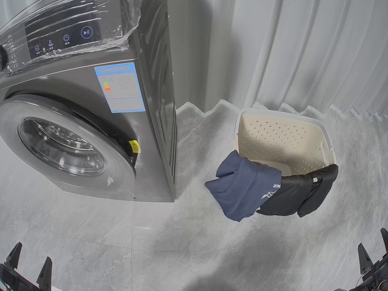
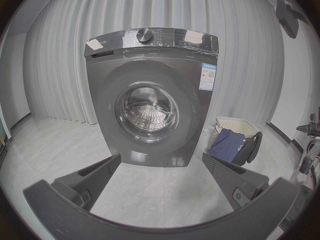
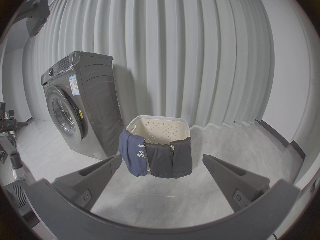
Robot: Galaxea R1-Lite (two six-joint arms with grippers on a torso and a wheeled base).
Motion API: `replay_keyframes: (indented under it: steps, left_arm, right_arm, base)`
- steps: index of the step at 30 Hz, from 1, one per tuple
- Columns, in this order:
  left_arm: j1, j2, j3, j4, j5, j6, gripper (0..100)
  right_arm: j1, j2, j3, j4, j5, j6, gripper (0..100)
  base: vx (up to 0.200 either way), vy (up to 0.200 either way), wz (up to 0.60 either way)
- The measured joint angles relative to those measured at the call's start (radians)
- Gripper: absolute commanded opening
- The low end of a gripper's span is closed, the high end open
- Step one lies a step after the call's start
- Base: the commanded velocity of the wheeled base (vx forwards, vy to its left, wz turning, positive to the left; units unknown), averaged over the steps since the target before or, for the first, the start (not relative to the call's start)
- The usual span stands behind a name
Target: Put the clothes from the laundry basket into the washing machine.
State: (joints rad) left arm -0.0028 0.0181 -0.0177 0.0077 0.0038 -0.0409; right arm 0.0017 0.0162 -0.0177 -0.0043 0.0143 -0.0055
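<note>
both jaws gape empty; left wrist view faces washing machine (image 2: pixel 150 110), right the draped laundry basket (image 3: pixel 160 130).

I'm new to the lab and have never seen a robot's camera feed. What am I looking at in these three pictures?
They come from a two-armed robot on wheels. One picture looks down from its head; the other two look out from cameras on its left and right wrists, so the dark prongs in front are each arm's own pincer. The left pincer and right pincer are both open and hold nothing. On the floor stand a washing machine, its round door looking shut, and a laundry basket with a blue garment and a black garment draped over its rim.
</note>
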Motion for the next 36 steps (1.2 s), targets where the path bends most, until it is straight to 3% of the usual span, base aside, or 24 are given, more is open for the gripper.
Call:
replay_keyframes:
  steps: [10, 22, 36]
  left_arm:
    - [0.000, 0.000, 0.000, 0.000, 0.000, 0.000, 100]
    - [0.000, 0.000, 0.000, 0.000, 0.000, -0.001, 100]
    - [0.000, 0.000, 0.000, 0.000, 0.000, 0.000, 100]
  right_arm:
    - [0.000, 0.000, 0.000, 0.000, 0.000, 0.000, 100]
    - [0.001, 0.000, 0.000, 0.001, 0.000, 0.000, 100]
    - [0.001, 0.000, 0.000, 0.000, 0.000, 0.000, 100]
  base:
    - [0.000, 0.200, 0.00]
    - [0.000, 0.000, 0.00]
    - [0.000, 0.200, 0.00]
